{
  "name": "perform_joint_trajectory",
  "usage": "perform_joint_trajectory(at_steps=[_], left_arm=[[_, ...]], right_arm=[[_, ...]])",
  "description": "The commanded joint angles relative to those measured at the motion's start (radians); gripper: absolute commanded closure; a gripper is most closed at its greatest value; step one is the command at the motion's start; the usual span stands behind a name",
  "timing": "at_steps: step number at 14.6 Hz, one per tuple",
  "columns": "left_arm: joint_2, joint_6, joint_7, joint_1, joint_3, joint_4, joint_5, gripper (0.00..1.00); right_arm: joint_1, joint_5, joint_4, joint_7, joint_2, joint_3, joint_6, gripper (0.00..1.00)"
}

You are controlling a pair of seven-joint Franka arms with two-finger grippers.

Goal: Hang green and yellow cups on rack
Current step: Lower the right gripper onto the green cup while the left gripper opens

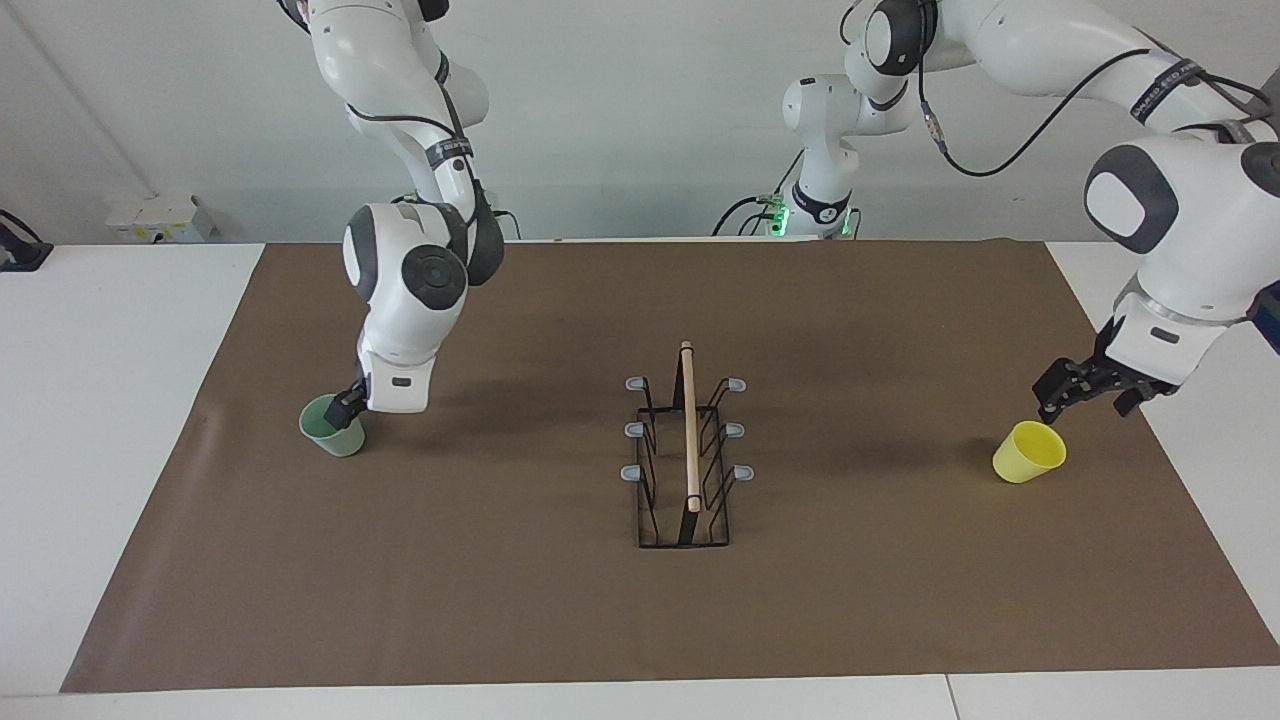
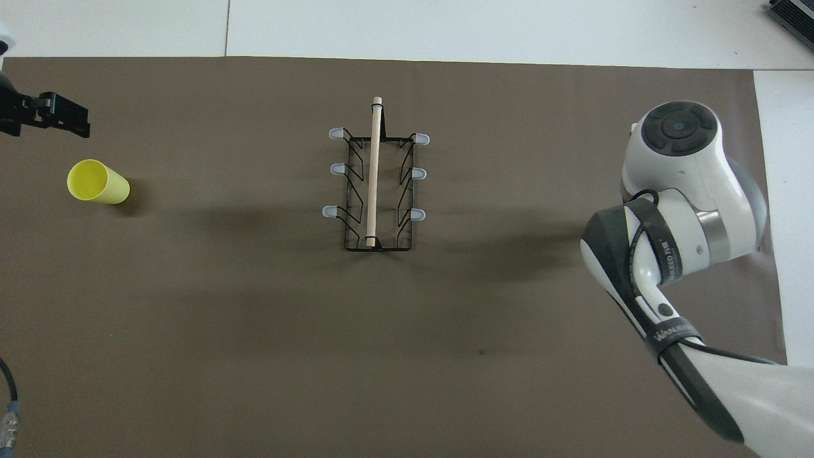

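Green cup (image 1: 333, 427) stands under our right gripper (image 1: 347, 408), open fingers above its rim; our left gripper (image 1: 1085, 388), open, hovers beside the yellow cup (image 1: 1029, 452).

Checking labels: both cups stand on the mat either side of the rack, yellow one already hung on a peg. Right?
Not quite. The yellow cup isn't hung; it stands on the mat like the green cup. The rack pegs are all bare, as the facing view shows.

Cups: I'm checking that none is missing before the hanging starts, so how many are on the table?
2. The green cup stands at the right arm's end, at the right gripper. The yellow cup stands at the left arm's end. None hangs on the rack.
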Motion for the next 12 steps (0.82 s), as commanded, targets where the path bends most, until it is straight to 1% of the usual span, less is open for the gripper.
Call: perform_joint_trajectory(at_steps=[1, 2, 3, 4, 7, 9, 11, 12], left_arm=[[0.069, 0.024, -0.006, 0.018, 0.116, 0.047, -0.166, 0.0], [0.092, 0.016, -0.008, 0.008, 0.178, 0.046, -0.218, 0.0], [0.11, 0.007, -0.037, 0.004, 0.209, 0.046, -0.246, 0.0], [0.119, -0.004, -0.093, 0.006, 0.212, 0.043, -0.255, 0.0], [0.138, -0.042, -0.302, 0.012, 0.217, 0.03, -0.256, 0.0], [0.153, -0.036, -0.443, 0.024, 0.22, 0.012, -0.294, 0.0], [0.194, -0.027, -0.598, 0.035, 0.223, 0.02, -0.341, 0.0], [0.201, -0.015, -0.637, 0.041, 0.223, 0.017, -0.352, 0.0]], right_arm=[[0.043, -0.187, -0.096, -0.121, -0.006, 0.0, 0.055, 0.0], [0.072, -0.261, -0.13, -0.123, 0.002, 0.0, 0.055, 0.0], [0.107, -0.328, -0.162, -0.123, 0.017, 0.0, 0.049, 0.0], [0.132, -0.385, -0.194, -0.117, 0.023, -0.001, 0.048, 0.0], [0.137, -0.525, -0.285, -0.111, 0.014, -0.001, 0.049, 0.0], [0.123, -0.594, -0.352, -0.048, -0.004, -0.001, 0.067, 0.0], [0.102, -0.645, -0.372, -0.014, -0.009, -0.001, 0.084, 0.0], [0.096, -0.659, -0.374, -0.004, -0.009, -0.003, 0.084, 0.0]])
